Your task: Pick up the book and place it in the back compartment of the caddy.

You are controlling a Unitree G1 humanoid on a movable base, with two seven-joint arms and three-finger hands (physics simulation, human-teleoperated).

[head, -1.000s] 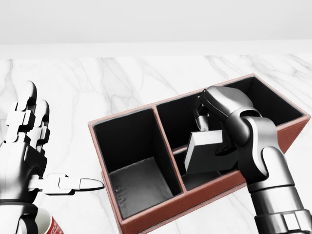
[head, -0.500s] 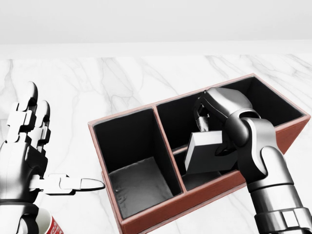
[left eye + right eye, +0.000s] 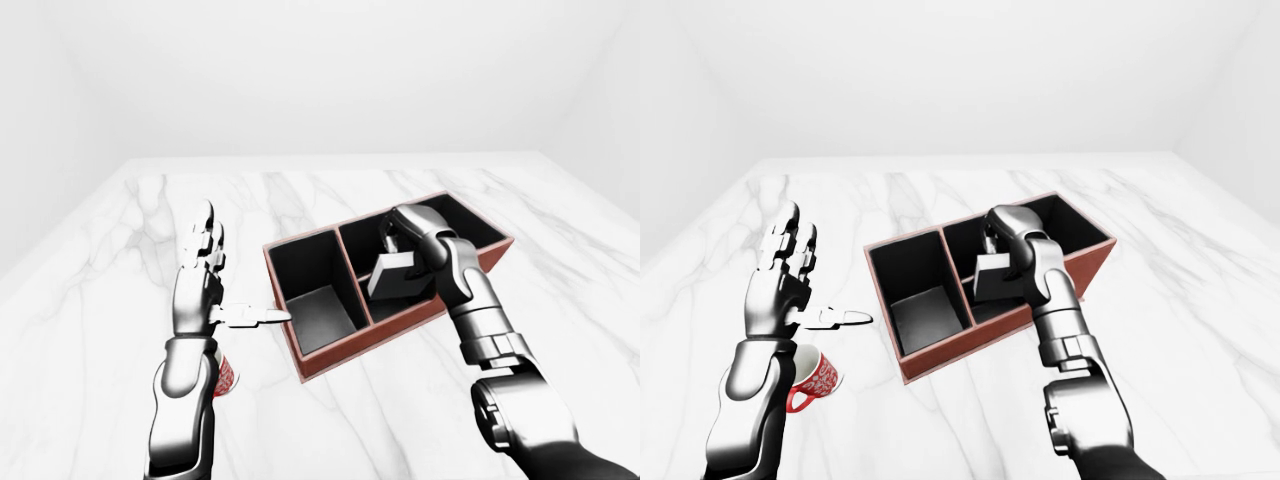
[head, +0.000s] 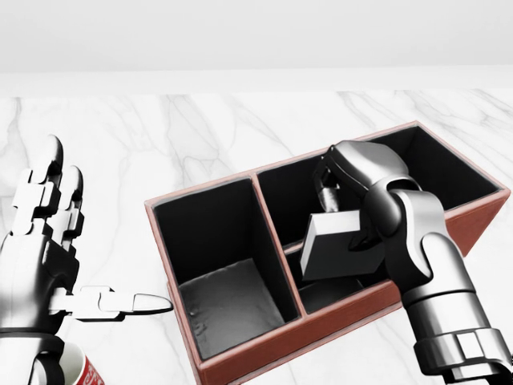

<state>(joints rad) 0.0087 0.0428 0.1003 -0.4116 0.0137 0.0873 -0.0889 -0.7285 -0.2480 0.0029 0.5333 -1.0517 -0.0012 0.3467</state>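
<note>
The red-brown caddy [image 4: 304, 330] with black insides lies on the white marble table. It has one large compartment at the left of the head view and three smaller ones at the right. My right hand [image 4: 337, 204] is shut on the grey book [image 4: 341, 245]. The book hangs tilted over the divider between two of the right compartments, with its lower edge down inside the caddy. My left hand [image 4: 76, 241] stands open to the left of the caddy, fingers up and thumb pointing at the caddy's left wall, holding nothing.
A red-and-white mug [image 3: 818, 375] stands on the table under my left wrist. The marble table [image 3: 120, 260] stretches around the caddy on all sides, with a white wall beyond its top edge.
My right hand has shifted slightly up and left with the book, and its forearm leans more to the right. The left hand and the caddy have not moved.
</note>
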